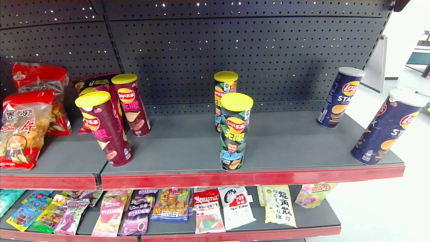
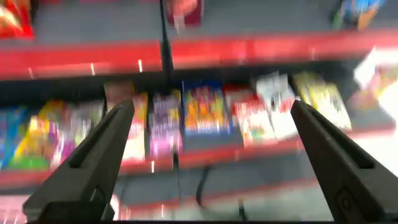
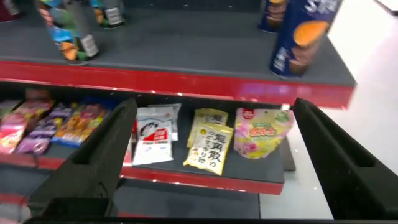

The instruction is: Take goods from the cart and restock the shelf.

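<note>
Left wrist view: our left gripper (image 2: 212, 107) gapes wide and empty before the packets (image 2: 261, 115) (lower tier). Our right gripper (image 3: 214, 102), equally wide and empty, faces the shelf (image 3: 186, 84), where we see chip cans (image 1: 235, 131) standing.

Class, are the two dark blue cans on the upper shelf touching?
Apart. The head view shows bare shelf between the rear blue can and the front blue can.

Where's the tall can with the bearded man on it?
In the head view, the tall teal yellow-lidded can stands centrally at the red front edge of the grey upper shelf, just before a matching can.
</note>
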